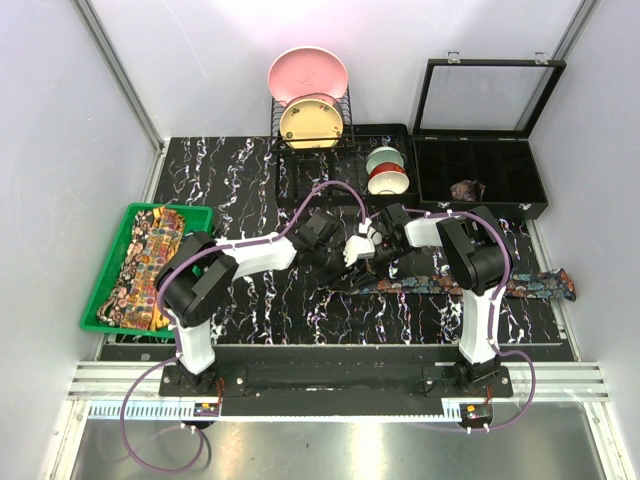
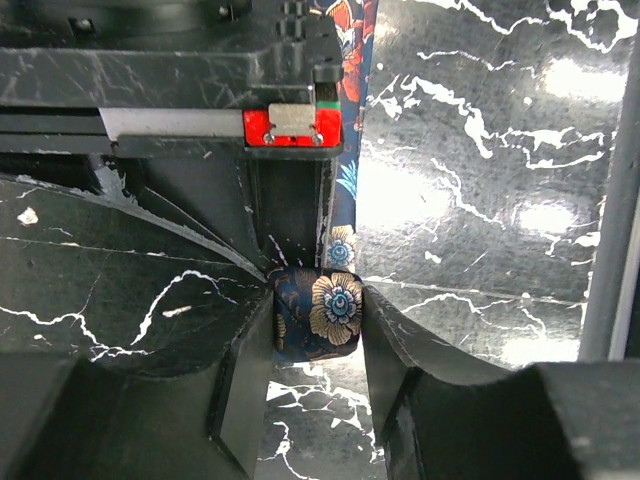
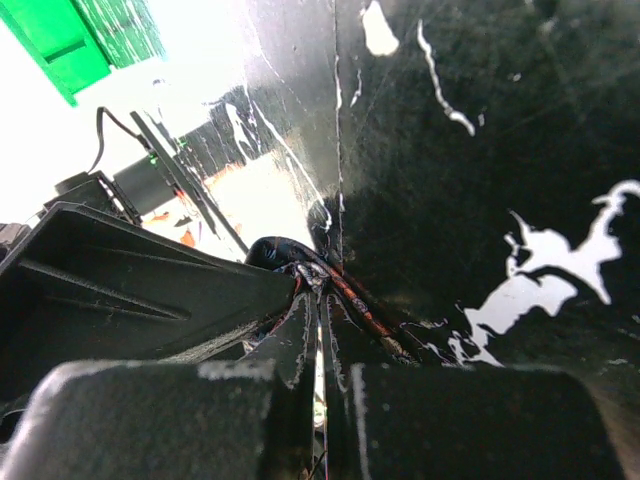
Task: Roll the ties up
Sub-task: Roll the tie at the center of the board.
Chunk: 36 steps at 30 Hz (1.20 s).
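A dark blue tie (image 1: 470, 285) with floral motifs lies across the marbled table, running from the centre to the right. My left gripper (image 1: 352, 250) is shut on its folded or rolled end (image 2: 322, 312), and the strip runs away from the jaws (image 2: 347, 150). My right gripper (image 1: 383, 232) is right next to the left one. Its jaws are pressed together on a bunched bit of the same tie (image 3: 330, 282). Yellow-orange paisley ties (image 1: 145, 265) lie in the green bin (image 1: 100, 300) at the left. A small brownish rolled tie (image 1: 466, 189) sits in the black compartment box (image 1: 480, 205).
A dish rack (image 1: 310, 135) with a pink plate (image 1: 307, 74) and a yellow plate (image 1: 311, 122) stands at the back centre. Stacked bowls (image 1: 386, 172) sit beside it. The box lid (image 1: 490, 95) stands open at the back right. White walls enclose the table.
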### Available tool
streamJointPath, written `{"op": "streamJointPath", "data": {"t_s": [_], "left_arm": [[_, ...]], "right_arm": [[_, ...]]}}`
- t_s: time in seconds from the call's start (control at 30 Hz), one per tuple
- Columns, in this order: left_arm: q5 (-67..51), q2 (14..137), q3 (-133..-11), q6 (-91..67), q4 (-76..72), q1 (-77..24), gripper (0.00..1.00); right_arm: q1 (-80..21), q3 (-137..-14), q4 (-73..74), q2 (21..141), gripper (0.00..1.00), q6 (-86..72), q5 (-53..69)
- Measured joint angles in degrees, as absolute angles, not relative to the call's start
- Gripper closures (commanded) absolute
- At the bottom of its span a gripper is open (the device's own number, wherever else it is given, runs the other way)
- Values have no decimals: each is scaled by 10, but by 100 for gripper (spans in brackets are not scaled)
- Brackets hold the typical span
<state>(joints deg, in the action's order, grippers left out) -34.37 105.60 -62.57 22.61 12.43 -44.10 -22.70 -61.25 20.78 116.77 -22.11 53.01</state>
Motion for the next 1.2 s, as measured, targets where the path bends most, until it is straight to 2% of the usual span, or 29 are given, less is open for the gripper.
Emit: {"op": "streamJointPath", "data": {"t_s": [0.2, 0.43, 0.5, 0.6, 0.83, 1.13, 1.2], "left_arm": [[-331, 1059, -627, 240, 130, -443, 71], [-327, 1074, -634, 244, 132, -448, 70], [-325, 1074, -634, 246, 131, -449, 70], [-322, 1074, -634, 249, 128, -451, 70], [-309, 1074, -634, 251, 119, -458, 69], [-306, 1074, -634, 251, 119, -460, 69], [-305, 1074, -634, 251, 119, -460, 69]], "right_arm": [[-226, -608, 204, 1164, 85, -224, 530], [-208, -599, 226, 1134, 73, -218, 512], [-197, -599, 241, 1125, 65, -214, 515], [-187, -599, 253, 1105, 61, -208, 527], [-191, -598, 246, 1087, 62, -209, 558], [-197, -598, 239, 1123, 65, -209, 551], [-198, -597, 239, 1125, 68, -207, 544]]}}
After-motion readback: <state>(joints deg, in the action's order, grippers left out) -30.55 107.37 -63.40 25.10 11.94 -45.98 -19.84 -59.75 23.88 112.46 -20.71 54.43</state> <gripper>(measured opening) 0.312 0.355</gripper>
